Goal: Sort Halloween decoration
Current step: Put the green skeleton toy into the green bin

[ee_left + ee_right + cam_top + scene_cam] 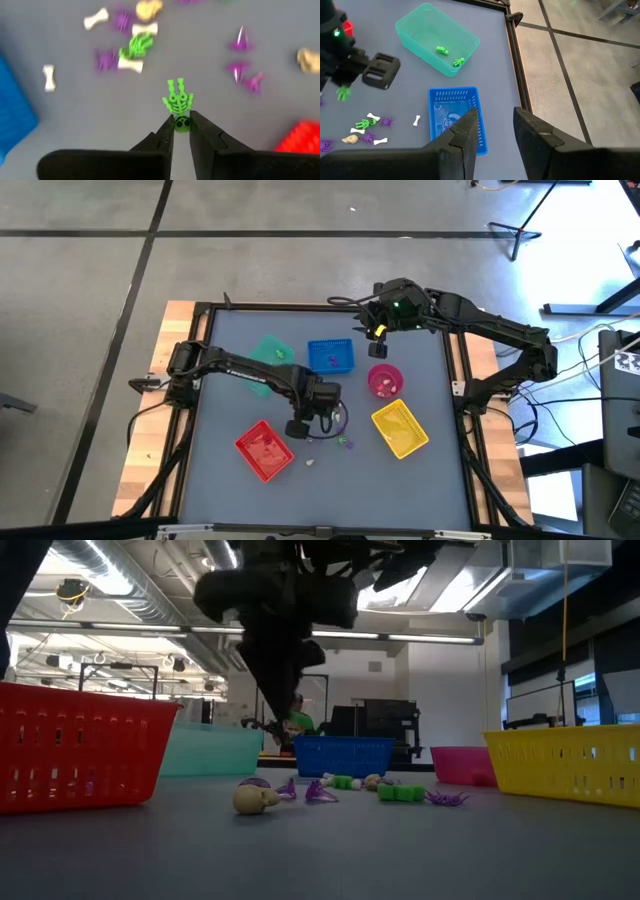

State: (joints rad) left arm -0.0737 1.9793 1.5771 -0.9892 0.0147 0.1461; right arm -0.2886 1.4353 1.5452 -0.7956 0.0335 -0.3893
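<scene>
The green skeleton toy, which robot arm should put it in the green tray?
Probably the left. Its pincer already pinches the green skeleton above the table, near the green tray. The right pincer hangs open and empty near the blue tray.

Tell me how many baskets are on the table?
4: a red basket near the left gripper, a green one by the left arm, a blue one mid-table, a yellow one beside the pink bowl.

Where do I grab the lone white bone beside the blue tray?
Grip the white bone by its thin middle shaft, coming straight down from above. It lies flat on the table, on its own, and its knobbed ends are wider than the shaft, so a pinch across the shaft should hold. Stay clear of the blue tray wall.
</scene>
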